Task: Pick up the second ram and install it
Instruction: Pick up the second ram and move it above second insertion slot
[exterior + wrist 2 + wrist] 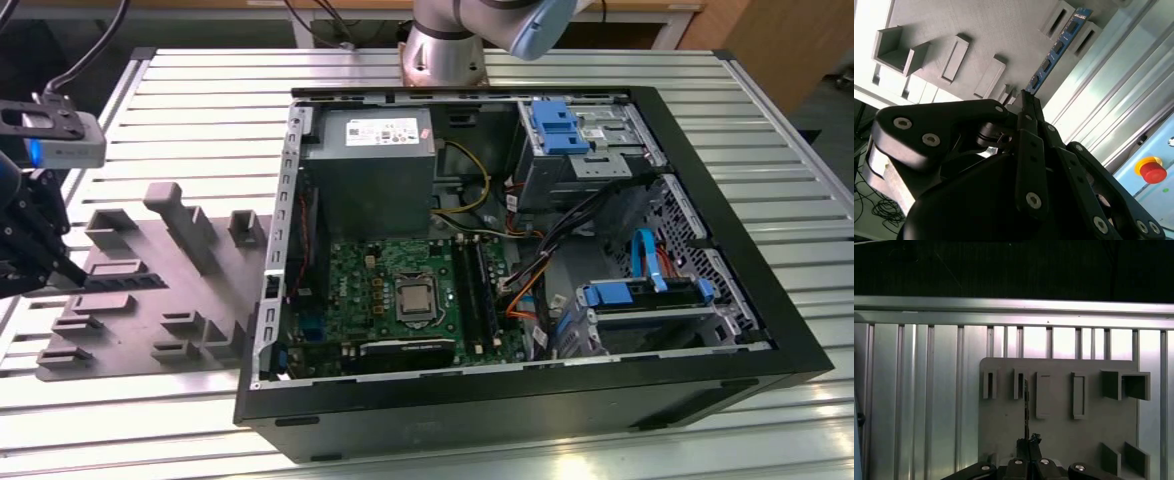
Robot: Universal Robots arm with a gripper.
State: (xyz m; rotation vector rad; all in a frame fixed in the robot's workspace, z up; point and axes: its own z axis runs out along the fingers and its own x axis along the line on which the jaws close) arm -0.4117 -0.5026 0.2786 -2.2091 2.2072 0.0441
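My gripper [63,272] is at the exterior view's left edge, over the grey moulded tray [140,335]. It is shut on one end of the second ram [1055,54], a long narrow stick with small chips. The stick reaches out from the fingertips [1026,102] over the tray [979,30], between two slotted blocks. In the first wrist view the ram [1026,410] appears edge-on as a thin dark line running from my gripper [1028,442] toward a slotted block. The green board [387,290] with its long black slots [475,290] lies inside the open computer case.
The open black case [534,400] fills the middle of the slatted aluminium table [200,110], with a grey power supply [367,170], blue drive brackets [554,125] and loose cables inside. A red stop button [1153,171] sits beyond the table edge.
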